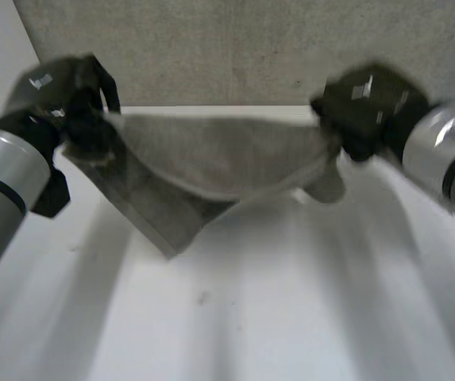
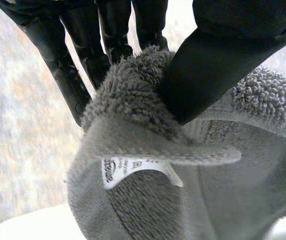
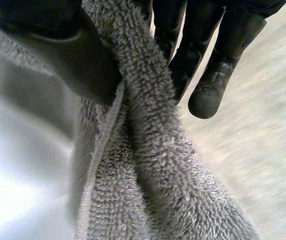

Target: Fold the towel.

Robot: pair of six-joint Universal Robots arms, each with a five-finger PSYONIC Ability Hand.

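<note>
The towel point(image 1: 227, 159) hangs slung between both hands over the desk point(image 1: 306, 302), its middle sagging and a low corner hanging above the desk. It looks like soft, limp, light terry that grips well, best held at the corners. The left hand point(image 2: 217, 65) pinches one top corner near the label point(image 2: 128, 167), thumb against fingers. The right hand point(image 3: 58, 45) pinches the other end likewise.

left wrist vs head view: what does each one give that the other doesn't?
Left wrist adds: a white label sewn at the towel edge, and the left hand pinching a bunched corner between thumb and fingers. Head adds: the right hand at the opposite corner, the towel sagging between the two, its lower part hanging above the table. Shared: left hand shut on the grey towel.
</note>
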